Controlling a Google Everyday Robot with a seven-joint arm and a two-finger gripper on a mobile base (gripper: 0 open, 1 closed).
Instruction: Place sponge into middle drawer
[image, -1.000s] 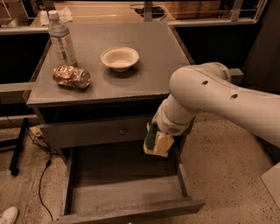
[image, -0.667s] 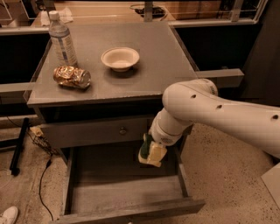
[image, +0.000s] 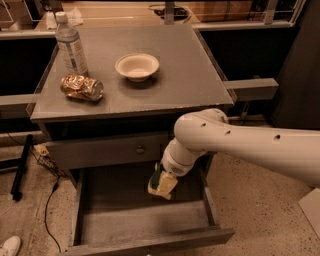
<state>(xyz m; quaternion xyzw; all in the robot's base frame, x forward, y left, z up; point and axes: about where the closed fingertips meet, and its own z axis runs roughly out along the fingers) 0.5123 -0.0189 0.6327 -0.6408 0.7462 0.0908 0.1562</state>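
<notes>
Camera view: we see the gripper (image: 161, 179) low over the open middle drawer (image: 135, 225), at its back-right part. Jaws are closed on the sponge (image: 165, 187), which hangs tilted, green side twd the wrist, yellow foam below. On the cabinet top (image: 190, 85): white bowl (image: 137, 66), water bottle (image: 71, 45), and a crushed can (image: 81, 87) lying just beside the bottle.

Gripper (image: 160, 178) w/ sponge (image: 164, 186) over middle drawer (image: 140, 223)
</notes>
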